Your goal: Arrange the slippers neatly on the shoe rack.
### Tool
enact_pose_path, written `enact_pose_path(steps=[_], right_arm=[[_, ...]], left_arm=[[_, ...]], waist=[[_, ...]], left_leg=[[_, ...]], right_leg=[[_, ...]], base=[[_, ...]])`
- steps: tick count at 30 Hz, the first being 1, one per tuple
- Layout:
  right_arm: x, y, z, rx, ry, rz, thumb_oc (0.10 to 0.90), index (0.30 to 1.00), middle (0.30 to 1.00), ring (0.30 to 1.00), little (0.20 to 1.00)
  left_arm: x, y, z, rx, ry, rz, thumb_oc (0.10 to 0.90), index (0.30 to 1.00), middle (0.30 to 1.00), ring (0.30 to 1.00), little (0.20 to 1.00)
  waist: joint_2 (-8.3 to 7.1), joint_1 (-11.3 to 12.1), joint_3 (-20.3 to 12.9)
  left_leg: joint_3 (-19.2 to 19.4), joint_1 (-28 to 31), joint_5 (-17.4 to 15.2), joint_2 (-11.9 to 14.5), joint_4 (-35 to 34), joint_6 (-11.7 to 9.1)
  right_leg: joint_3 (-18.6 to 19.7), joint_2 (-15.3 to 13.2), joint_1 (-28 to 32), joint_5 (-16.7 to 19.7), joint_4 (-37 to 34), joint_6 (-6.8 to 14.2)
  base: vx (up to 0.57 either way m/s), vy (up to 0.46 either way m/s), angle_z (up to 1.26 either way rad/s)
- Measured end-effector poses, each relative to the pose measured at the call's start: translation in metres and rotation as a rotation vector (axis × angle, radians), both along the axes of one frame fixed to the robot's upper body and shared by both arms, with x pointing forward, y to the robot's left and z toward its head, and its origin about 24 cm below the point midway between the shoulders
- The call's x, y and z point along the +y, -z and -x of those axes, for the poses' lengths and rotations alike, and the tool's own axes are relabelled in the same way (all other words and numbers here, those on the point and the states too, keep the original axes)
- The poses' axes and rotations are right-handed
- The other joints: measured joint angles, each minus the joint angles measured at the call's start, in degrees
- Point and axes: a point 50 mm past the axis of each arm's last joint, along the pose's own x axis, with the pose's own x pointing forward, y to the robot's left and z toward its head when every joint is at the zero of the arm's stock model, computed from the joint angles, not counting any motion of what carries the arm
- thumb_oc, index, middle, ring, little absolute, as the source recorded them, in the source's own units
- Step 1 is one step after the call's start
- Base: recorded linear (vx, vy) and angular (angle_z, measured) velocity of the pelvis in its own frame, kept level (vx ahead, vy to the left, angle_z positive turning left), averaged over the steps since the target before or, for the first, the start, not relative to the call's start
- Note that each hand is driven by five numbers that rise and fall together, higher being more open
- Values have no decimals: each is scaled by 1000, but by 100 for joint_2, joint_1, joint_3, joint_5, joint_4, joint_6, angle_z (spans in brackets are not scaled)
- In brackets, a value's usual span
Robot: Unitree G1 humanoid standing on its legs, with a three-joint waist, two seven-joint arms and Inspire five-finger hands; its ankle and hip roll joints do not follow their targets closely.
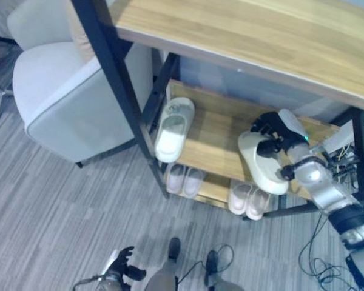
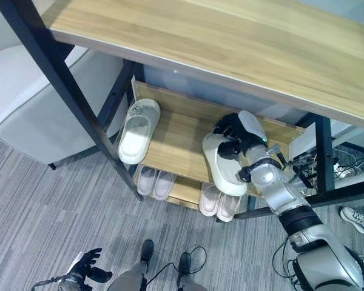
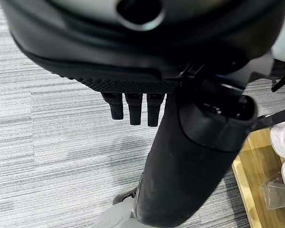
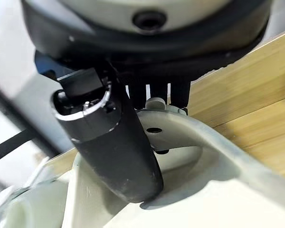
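Observation:
My right hand (image 1: 273, 128) is shut on a white slipper (image 1: 264, 165), thumb (image 4: 115, 145) inside the opening and fingers over its strap (image 4: 180, 133). The slipper is tilted, its heel sticking out past the front of the rack's middle wooden shelf (image 1: 215, 140). A second white slipper (image 1: 173, 128) lies at the left end of that shelf, its heel overhanging the edge beside the black post (image 1: 118, 79). My left hand (image 1: 120, 262) hangs low over the carpet with relaxed fingers and holds nothing.
Two pairs of pale slippers (image 1: 185, 179) (image 1: 249, 200) stand on the bottom shelf. The rack's wide top board (image 1: 261, 36) overhangs the shelves. A grey armchair (image 1: 67, 103) stands just left of the rack. A person's shoe (image 2: 357, 218) shows at the right.

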Motion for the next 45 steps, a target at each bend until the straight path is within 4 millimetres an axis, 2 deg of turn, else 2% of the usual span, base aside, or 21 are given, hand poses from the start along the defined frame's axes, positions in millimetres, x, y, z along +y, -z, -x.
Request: enact_pose_path(steps=[5,7,10,12,17,24,30,31,32,33,45], right_arm=[[27,-3,-6,-3,-74,-57,400,300,300,300,300],[30,-4,-8,1,-82,-61,400,300,300,300,300],[36,-10,-15,-10,-84,-44,400,300,300,300,300],[34,-18,-23,-26,-56,-3,400,300,300,300,300],[17,-34,-37,-75,74,-14,400,300,300,300,300],[11,-42,-40,-107,121,-29,400,300,300,300,300],[5,-44,-40,-108,147,-92,400,300,300,300,300],[5,-43,-40,-106,149,-94,455,382,382,382,382],[5,-43,-40,-106,148,-97,569,554,554,554,554],[5,-43,-40,-105,148,-102,800,900,900,900,900],[1,-36,-39,-83,161,-142,800,900,900,900,900]], left_arm=[[3,-6,-12,-37,3,-15,800,900,900,900,900],[5,-11,-19,-62,10,-23,800,900,900,900,900],[11,-12,-18,-61,4,-41,800,900,900,900,900],[12,-13,-19,-71,-5,-49,800,900,900,900,900],[12,-14,-21,-80,-24,-34,800,900,900,900,900],[13,-13,-20,-74,-30,-38,800,900,900,900,900],[12,-16,-29,-92,-23,-38,800,900,900,900,900],[12,-16,-29,-93,-21,-38,800,900,900,900,900],[12,-16,-29,-92,-21,-38,800,900,900,900,900],[12,-16,-29,-92,-21,-38,800,900,900,900,900],[9,-20,-39,-117,-17,-32,800,900,900,900,900]], waist=[[-75,195,150],[-82,246,264],[-93,262,328],[-79,268,371],[-48,465,425],[20,553,476],[47,555,493],[49,554,494],[51,550,495],[55,547,498],[94,530,515]], left_leg=[[-60,-3,18,-5,0,-9],[-127,-19,44,-9,0,-17],[-205,-67,70,-23,-1,-34],[-257,-101,64,-28,-1,-70],[-427,-222,114,-63,1,-75],[-521,-253,185,-129,1,-16],[-664,-309,217,-154,1,-56],[-664,-310,217,-162,1,-59],[-665,-310,219,-164,1,-60],[-669,-311,222,-166,1,-60],[-783,-285,247,-199,1,-95]], right_leg=[[-66,6,30,4,1,-1],[-153,5,46,3,-1,-2],[-222,3,44,2,0,-2],[-274,4,31,4,0,-3],[-465,-11,-22,5,0,-4],[-548,-50,-10,-11,0,16],[-701,-69,-8,-15,-1,22],[-701,-73,-8,-15,-1,22],[-701,-74,-8,-15,0,22],[-704,-76,-7,-15,0,22],[-820,-95,65,-19,1,29]], base=[[7,7,5],[11,15,21],[14,24,16],[12,31,16],[25,33,15],[33,28,9],[33,39,12],[0,0,0],[0,0,0],[0,0,0],[6,16,4]])
